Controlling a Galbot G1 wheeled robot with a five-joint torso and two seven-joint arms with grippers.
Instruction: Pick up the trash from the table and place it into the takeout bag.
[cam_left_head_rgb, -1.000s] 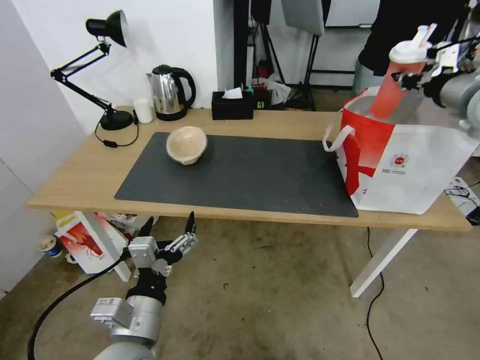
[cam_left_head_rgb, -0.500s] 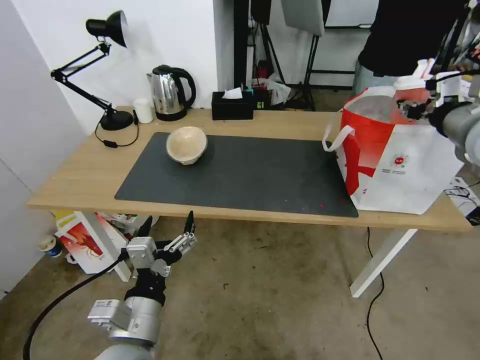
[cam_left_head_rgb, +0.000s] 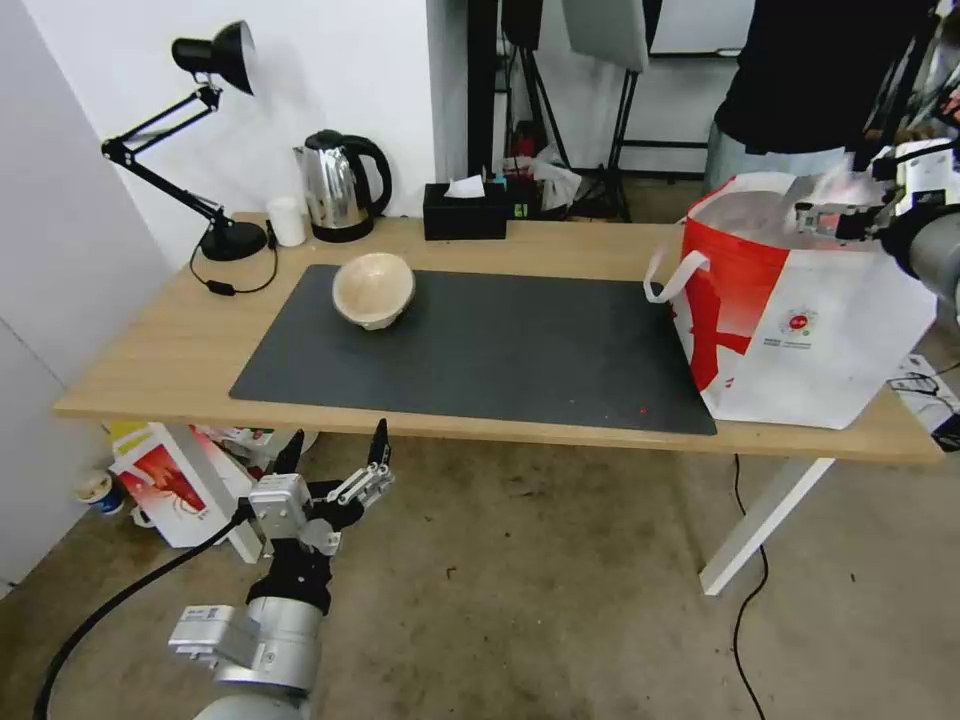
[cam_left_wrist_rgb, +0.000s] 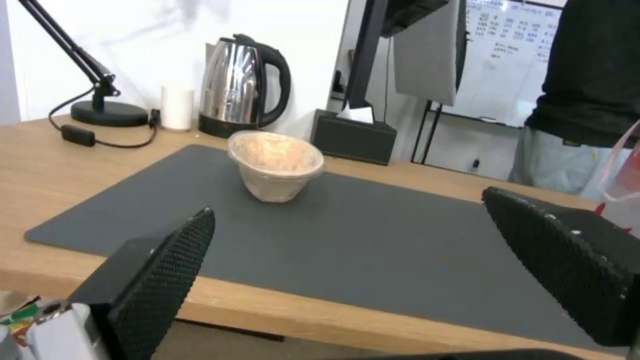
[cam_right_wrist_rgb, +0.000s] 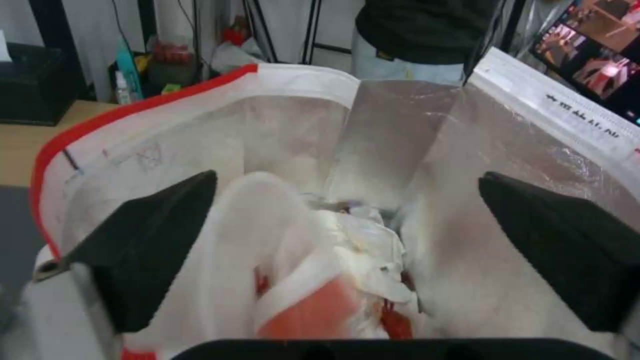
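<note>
Right gripper (cam_left_head_rgb: 822, 218) had released the red cup (cam_right_wrist_rgb: 313, 305) into the takeout bag (cam_left_head_rgb: 800, 330), jaws apart; beige paper bowl (cam_left_head_rgb: 373, 288) remained near the mat's far left corner.

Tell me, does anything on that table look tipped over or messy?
Yes, a little messy: the beige paper bowl on the dark mat sits upright, but small red specks dot the mat near its front edge.
</note>
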